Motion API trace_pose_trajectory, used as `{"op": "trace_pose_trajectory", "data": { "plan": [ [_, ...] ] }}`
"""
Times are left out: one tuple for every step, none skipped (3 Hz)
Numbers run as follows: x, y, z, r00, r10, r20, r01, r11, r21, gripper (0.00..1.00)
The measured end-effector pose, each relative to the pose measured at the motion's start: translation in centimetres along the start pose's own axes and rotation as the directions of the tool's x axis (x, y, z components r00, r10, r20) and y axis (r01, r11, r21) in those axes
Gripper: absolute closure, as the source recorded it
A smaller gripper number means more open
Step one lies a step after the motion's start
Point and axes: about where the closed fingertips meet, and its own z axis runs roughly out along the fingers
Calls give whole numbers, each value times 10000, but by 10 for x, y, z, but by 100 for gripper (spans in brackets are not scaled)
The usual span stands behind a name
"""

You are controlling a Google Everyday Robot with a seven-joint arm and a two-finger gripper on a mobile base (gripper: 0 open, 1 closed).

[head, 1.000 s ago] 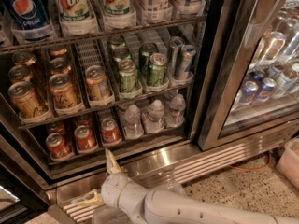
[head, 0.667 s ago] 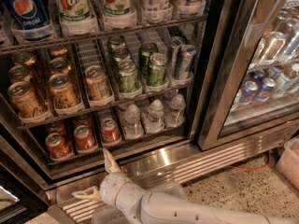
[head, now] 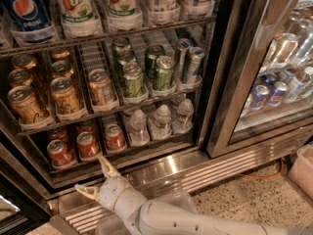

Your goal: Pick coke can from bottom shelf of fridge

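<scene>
As it edges left, tool [head: 97,179] (fingers apart), below coke can [head: 89,145]

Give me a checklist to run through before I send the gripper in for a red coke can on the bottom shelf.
1. Gripper open: ok, its two pale fingers are spread.
2. Gripper at shelf level: not ok, it hovers outside the stainless-steel fridge, below the dark wire bottom shelf.
3. Target upright at the shelf front: ok, the small red coke can stands closest to the gripper.
4. Approach path free: ok, nothing lies between the gripper and the can.
5. Finger room beside the clear plastic water bottles: cannot tell.
6. Can grasped: not ok.
</scene>
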Motion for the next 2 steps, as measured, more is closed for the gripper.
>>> {"op": "trace_pose_trajectory", "data": {
  "plan": [
    [-1, -4, 10, 9997, 1, 260, -13, 9990, 448, 43],
    [-1, -4, 17, 9989, 89, 467, -142, 9935, 1131, 49]
  ]
}}
